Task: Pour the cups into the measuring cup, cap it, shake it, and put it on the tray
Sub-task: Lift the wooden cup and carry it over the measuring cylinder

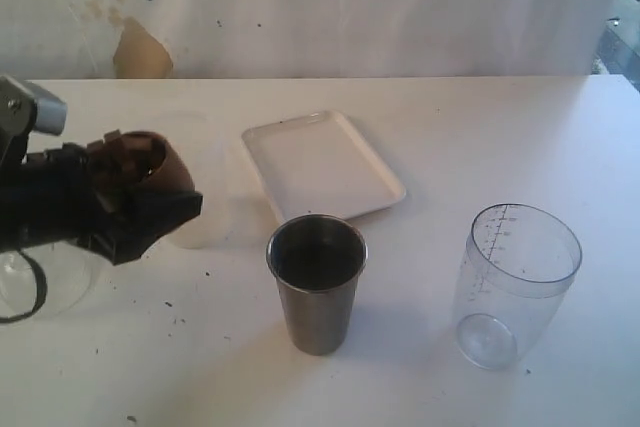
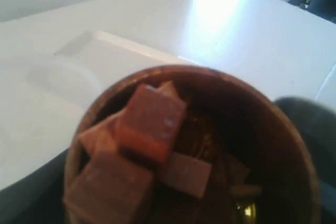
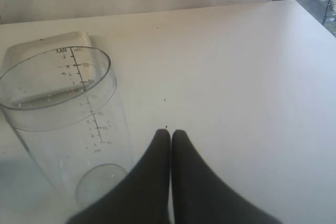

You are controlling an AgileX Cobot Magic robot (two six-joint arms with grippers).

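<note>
My left gripper [image 1: 135,187] is shut on the brown wooden cup [image 1: 158,159], held above the table at the left. In the left wrist view the wooden cup [image 2: 220,95] fills the frame and holds several reddish-brown cubes [image 2: 149,121]. The steel tumbler [image 1: 317,282] stands upright in the middle front. At the right stands the clear measuring cup [image 1: 515,282], open-topped with nothing in it. The white tray [image 1: 322,165] lies behind the tumbler. My right gripper [image 3: 170,134] is shut on nothing, just beside the measuring cup [image 3: 63,114]; the exterior view does not show it.
A frosted translucent tub [image 1: 198,232] stands just behind my left gripper. A clear round piece [image 1: 55,277] lies on the table under the left arm. Dark specks dot the white table [image 1: 420,387]. A white backdrop closes off the far edge.
</note>
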